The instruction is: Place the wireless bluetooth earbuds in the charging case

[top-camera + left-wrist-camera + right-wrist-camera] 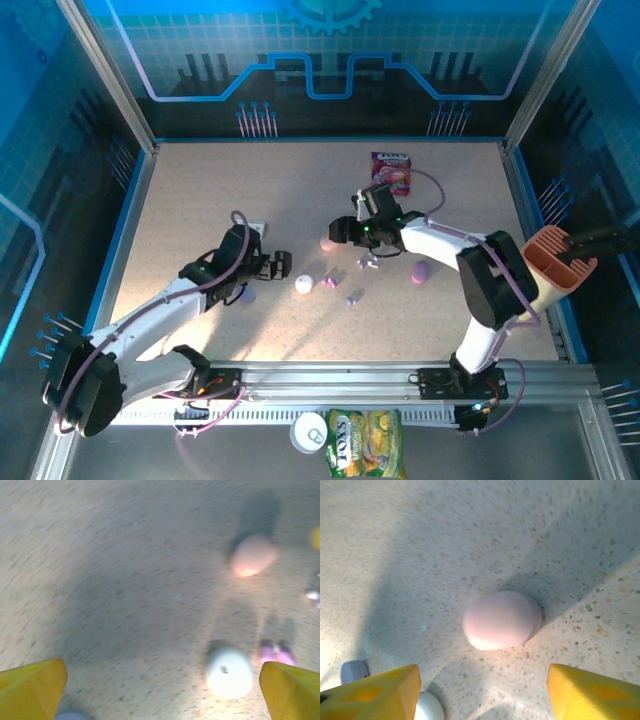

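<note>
Both sets of jaws spread wide, nothing held!
Pink case (502, 620) sits just ahead of the right gripper (482, 675); pink earbuds (277, 654) lie beside one fingertip of the left gripper (162, 665) (white case (229, 672) alongside).

Speckled desk inside a blue-walled cell.
The desk (210, 190) is a pale beige, speckled top, edged by a thin blue border (126, 225). Blue panels (330, 50) printed with a grid, a gear and circuit-like lines stand behind it and on both sides, held by slanting metal posts (103, 70). A grey metal rail (330, 378) runs along the near edge. Light falls unevenly: soft shadows lie across the middle of the top, and in the wrist views the speckled surface shows broad shaded bands beside brighter patches.
</note>
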`<state>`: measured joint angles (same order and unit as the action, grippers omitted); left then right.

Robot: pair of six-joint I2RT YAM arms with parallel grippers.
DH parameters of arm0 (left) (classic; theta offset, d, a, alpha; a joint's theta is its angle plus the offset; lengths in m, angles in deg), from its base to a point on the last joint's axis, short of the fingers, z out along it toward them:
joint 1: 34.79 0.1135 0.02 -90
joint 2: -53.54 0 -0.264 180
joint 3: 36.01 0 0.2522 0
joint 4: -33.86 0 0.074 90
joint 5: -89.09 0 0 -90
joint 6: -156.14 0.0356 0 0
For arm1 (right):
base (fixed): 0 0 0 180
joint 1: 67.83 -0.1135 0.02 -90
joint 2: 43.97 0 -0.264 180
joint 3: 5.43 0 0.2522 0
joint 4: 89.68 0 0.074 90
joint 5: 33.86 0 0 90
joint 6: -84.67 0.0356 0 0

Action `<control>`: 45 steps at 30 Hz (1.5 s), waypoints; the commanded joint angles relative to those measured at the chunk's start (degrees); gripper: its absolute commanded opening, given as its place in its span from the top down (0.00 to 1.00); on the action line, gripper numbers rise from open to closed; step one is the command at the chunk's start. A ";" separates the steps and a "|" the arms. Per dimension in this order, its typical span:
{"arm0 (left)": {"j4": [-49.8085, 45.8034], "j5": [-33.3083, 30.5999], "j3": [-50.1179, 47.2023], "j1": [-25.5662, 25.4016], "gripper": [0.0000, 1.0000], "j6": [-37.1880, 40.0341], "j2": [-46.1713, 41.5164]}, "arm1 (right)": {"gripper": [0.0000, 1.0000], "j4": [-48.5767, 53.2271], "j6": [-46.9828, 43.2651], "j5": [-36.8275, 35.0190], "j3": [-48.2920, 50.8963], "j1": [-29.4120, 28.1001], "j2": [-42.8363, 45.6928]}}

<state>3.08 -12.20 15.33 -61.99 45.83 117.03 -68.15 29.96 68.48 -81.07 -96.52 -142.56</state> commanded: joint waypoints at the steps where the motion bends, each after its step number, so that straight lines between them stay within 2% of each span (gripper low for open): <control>1: -8.52 -1.90 2.38 4.26 0.01 -11.05 1.65 | 0.31 5.93 -5.76 -3.65 -0.88 -2.60 6.47; 4: -9.07 1.18 1.84 7.50 0.01 -13.20 3.00 | 0.30 7.83 -7.32 -5.17 -0.23 -5.02 9.73; 8: -8.70 1.89 0.78 9.49 0.07 -16.25 4.99 | 0.29 8.32 -7.33 -5.99 1.19 -6.96 12.13; 15: -17.22 0.82 5.34 9.89 0.20 -21.86 13.98 | 0.29 7.88 -6.28 -6.21 2.48 -7.35 12.89; 19: -18.11 4.19 6.35 9.89 0.23 -22.15 19.24 | 0.29 7.83 -6.37 -6.27 2.71 -7.33 13.09; 23: -16.98 6.67 6.01 9.89 0.31 -22.48 22.01 | 0.29 7.70 -6.36 -6.26 2.85 -7.35 12.74; 32: -16.77 6.47 5.91 9.88 0.60 -22.31 21.66 | 0.28 7.35 -6.28 -5.66 3.25 -7.63 13.02; 40: -18.20 7.34 6.05 9.89 0.60 -25.19 15.19 | 0.28 5.65 -7.00 -4.89 5.03 -8.77 17.66; 45: -15.95 11.15 6.89 9.80 0.58 -29.06 7.14 | 0.28 -4.85 -10.07 -1.19 10.27 -12.86 22.82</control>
<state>-13.05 -4.72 20.47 -52.09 20.38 128.54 -65.61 22.74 64.29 -73.36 -106.66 -122.69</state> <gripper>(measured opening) 0.412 0.721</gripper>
